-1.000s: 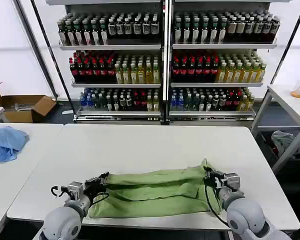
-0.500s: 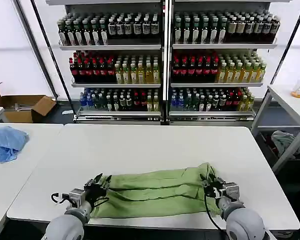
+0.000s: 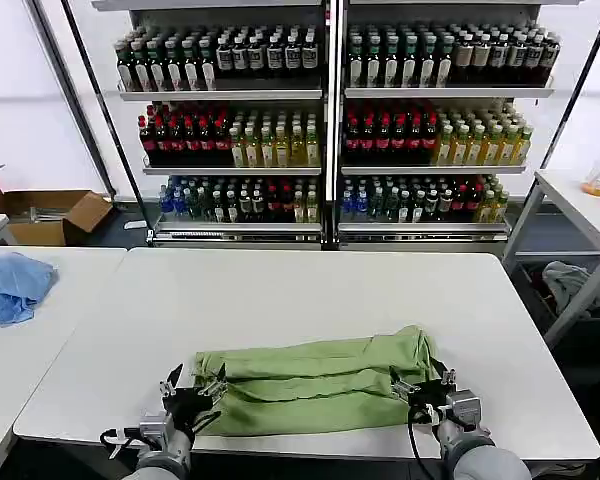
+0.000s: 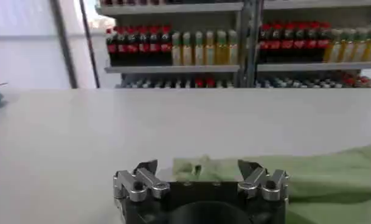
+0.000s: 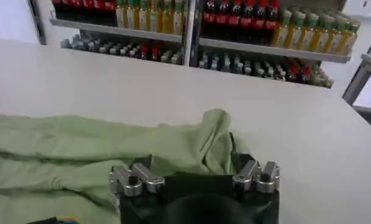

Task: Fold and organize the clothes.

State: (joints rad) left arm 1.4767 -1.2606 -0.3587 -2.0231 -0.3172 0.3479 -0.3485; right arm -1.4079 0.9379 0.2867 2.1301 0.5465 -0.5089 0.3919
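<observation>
The clothes are one light green shirt, folded into a long band that lies flat near the table's front edge. My left gripper sits low at the band's left end, open, with the cloth just ahead of its fingertips. In the left wrist view this gripper stands wide apart with the shirt's corner beyond it. My right gripper is open at the band's right end. In the right wrist view the gripper is spread, and the shirt bunches up in front of it.
A light blue cloth heap lies on the neighbouring table to the left. Shelves of bottles stand behind the white table. A cardboard box sits on the floor at the far left, and more cloth hangs under the right side table.
Both grippers have let go of the shirt's ends, opened, and drawn back and down toward the table's front edge. The shirt has settled flatter and a little closer to that edge.
</observation>
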